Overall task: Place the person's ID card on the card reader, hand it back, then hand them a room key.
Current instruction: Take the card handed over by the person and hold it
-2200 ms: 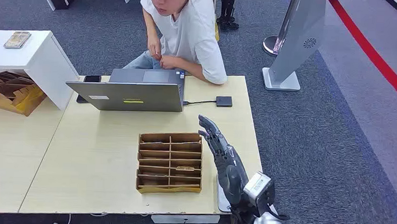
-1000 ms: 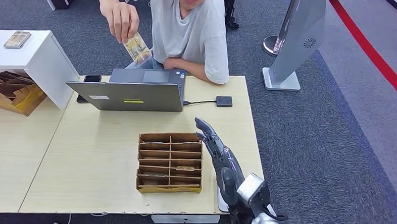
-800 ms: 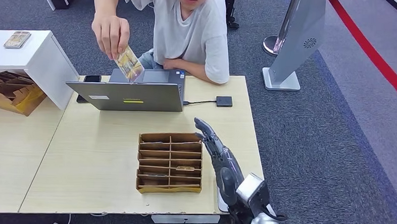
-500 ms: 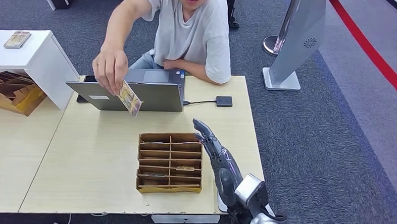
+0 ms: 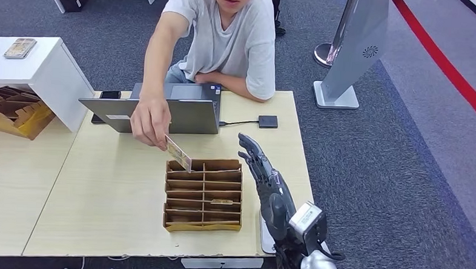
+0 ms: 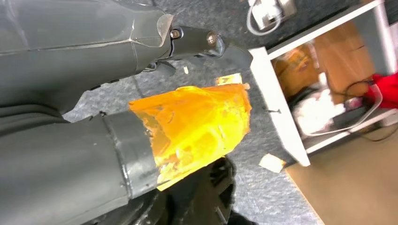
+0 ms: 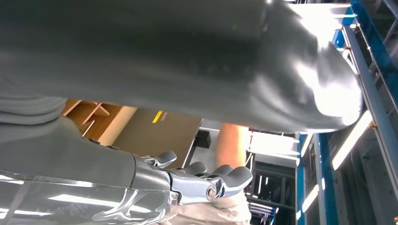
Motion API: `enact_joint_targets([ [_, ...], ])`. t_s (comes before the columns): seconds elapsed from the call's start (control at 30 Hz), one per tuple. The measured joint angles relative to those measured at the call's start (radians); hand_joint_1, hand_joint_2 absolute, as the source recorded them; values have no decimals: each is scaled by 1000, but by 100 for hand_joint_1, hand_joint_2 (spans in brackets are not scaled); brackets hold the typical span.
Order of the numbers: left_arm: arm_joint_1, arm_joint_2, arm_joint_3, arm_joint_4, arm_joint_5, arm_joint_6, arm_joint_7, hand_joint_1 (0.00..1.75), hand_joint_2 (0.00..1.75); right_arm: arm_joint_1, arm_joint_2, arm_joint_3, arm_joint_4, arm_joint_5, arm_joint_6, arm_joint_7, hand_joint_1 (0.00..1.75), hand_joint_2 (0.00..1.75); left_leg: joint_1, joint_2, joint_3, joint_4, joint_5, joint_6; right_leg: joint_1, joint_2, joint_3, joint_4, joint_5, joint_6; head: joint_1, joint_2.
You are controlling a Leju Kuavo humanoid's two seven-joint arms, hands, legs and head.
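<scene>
A person across the table holds out a yellowish ID card, pinched in their hand just over the far left corner of the wooden slotted organizer. My right hand is raised beside the organizer's right side, fingers stretched out and apart, holding nothing, about a hand's width right of the card. The right wrist view shows its fingers extended toward the laptop. A small black square reader lies cabled to the laptop. One card lies in an organizer slot. My left hand hangs over the floor, holding nothing.
A phone lies behind the laptop. A white cabinet and cardboard trays stand at the far left. A grey sign stand is on the carpet to the right. A flat grey pad lies under my right forearm.
The person has brought the ID card down from above the laptop to just over the organizer's far left corner. My right hand has stayed nearly in place.
</scene>
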State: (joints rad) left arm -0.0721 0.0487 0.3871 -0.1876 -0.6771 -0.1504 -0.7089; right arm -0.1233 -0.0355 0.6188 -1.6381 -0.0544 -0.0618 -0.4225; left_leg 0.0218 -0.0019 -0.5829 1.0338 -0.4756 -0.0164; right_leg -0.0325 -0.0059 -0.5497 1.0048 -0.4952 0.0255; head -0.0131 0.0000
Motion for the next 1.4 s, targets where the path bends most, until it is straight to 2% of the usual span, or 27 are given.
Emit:
enact_joint_targets([
  [0.27,6,-23,-28,-45,82,5,14,0,0,-9,0,0,0,1,5,7,0,0,0,0,-2,0,0,0,0,0,-2,0,0,0,0,0],
  [0.33,6,-30,-20,-47,128,28,104,0,0,-12,0,2,1,6,11,18,0,0,0,0,-2,0,0,0,0,0,-2,0,0,0,0,0],
  [0.4,11,-35,-3,-44,175,55,245,0,0,-17,0,5,4,14,15,30,0,0,0,0,-2,0,0,0,0,0,-2,0,0,0,0,0],
  [0.47,22,-40,16,-41,218,74,304,0,0,-19,0,7,8,21,11,36,0,0,0,0,-2,0,0,0,0,0,-3,0,0,0,0,0],
  [0.63,28,-72,143,-39,397,126,266,0,0,-12,0,7,9,44,-24,52,0,0,0,0,-2,0,0,0,0,0,-3,0,0,1,0,0],
  [0.77,29,-96,202,-39,404,136,275,0,0,3,0,6,7,58,-35,55,0,0,0,0,-2,0,0,0,0,0,-3,0,0,0,0,0],
  [1.03,37,-123,240,-37,401,136,290,0,0,34,-5,6,-12,73,-50,55,0,0,0,0,-3,0,0,0,0,0,-3,0,0,0,0,0],
  [1.33,38,-145,255,-31,383,151,342,0,0,74,-10,6,-44,91,-72,48,0,0,0,0,-3,0,0,0,0,0,-3,0,0,1,0,0],
  [1.4,38,-149,255,-29,377,156,352,0,0,83,-11,6,-51,98,-73,46,0,87,0,0,-3,0,0,0,0,0,-3,-1,0,1,0,0],
])
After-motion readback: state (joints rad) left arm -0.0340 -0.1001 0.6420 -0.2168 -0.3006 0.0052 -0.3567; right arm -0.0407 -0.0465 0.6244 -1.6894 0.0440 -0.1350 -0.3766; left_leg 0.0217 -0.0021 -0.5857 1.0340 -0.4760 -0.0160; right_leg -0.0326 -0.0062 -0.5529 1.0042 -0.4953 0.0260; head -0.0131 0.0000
